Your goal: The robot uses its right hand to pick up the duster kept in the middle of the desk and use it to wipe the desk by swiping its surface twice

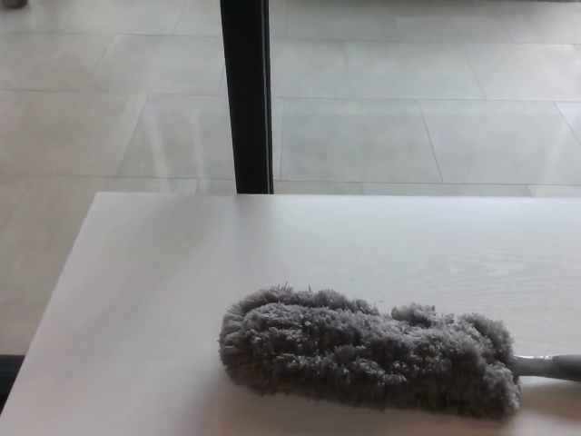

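A grey fluffy duster (pixel 368 354) lies flat on a pale wooden counter (pixel 163 272), close to the near edge and toward the right. Its head points toward the left edge. Its grey handle (pixel 549 366) runs off past the right border of the view, so where it ends cannot be seen.

No robot hand shows, left or right, so I cannot tell whether either is open or closed, or whether one has hold of the handle out of view. With the duster resting on the surface, the task could be at any stage; nothing visible shows whether any swipes have been made.

The counter is bare between the duster and its left and far edges, which leaves open room for sweeping. Beyond the far edge stands a black post (pixel 247 95) on a tiled floor (pixel 408 109).
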